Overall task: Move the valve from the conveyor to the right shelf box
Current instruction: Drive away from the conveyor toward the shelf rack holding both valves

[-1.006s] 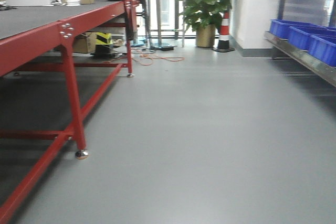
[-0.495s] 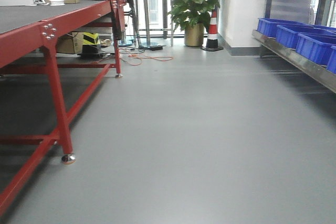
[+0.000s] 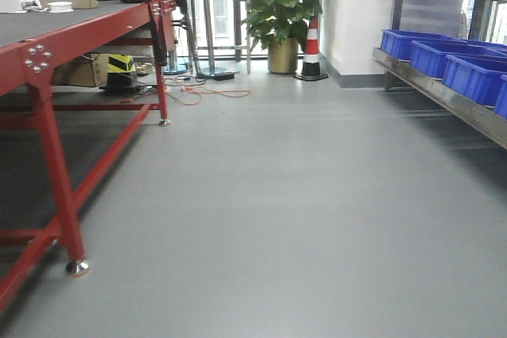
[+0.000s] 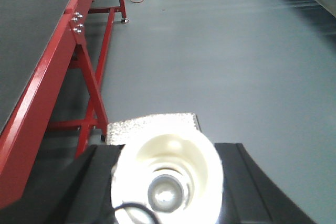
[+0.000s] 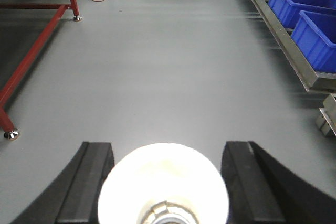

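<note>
**Aisle between conveyor and shelf, the valve not plainly in sight**

No valve shows on the visible stretch of the conveyor (image 3: 63, 20). A glaring white round shape (image 4: 168, 166) with a silvery centre sits between the fingers of the left gripper (image 4: 167, 148), and one like it in the right gripper (image 5: 168, 145). Either may be the valve, but I cannot tell whether the fingers clamp it or merely flank it. A loose hold could likely drop it on the floor (image 3: 277, 195). The left side risks the red leg (image 3: 55, 172), and the right side the near edge of the shelf (image 3: 444, 94) before the blue boxes (image 3: 475, 73).
</note>
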### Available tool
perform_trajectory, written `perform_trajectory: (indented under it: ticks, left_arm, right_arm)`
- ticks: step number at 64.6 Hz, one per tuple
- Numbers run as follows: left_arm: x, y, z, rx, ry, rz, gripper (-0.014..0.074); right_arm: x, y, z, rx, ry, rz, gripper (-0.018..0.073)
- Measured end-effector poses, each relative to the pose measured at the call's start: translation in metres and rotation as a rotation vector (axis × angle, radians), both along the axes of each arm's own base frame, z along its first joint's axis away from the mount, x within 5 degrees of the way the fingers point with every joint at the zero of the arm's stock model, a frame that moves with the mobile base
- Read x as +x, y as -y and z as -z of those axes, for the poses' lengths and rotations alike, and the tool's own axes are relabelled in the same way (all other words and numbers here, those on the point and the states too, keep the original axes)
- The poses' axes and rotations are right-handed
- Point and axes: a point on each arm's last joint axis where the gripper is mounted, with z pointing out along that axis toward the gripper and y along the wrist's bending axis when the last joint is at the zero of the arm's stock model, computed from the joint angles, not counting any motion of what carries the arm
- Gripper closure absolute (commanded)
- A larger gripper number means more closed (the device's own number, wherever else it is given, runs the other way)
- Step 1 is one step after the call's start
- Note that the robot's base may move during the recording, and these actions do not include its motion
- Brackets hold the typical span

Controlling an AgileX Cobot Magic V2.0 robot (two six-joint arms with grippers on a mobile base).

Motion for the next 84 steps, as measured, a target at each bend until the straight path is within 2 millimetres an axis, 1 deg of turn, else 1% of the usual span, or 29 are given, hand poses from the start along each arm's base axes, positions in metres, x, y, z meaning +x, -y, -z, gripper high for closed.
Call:
perform_trajectory:
  ticks: [84]
  left_arm:
    - [0.0003,-0.0002,-0.0008,0.002,0.009,-0.001,0.0707]
  right_arm:
    - [0.0,-0.0001,0.0,0.002,0.0,-0.001,0.0712]
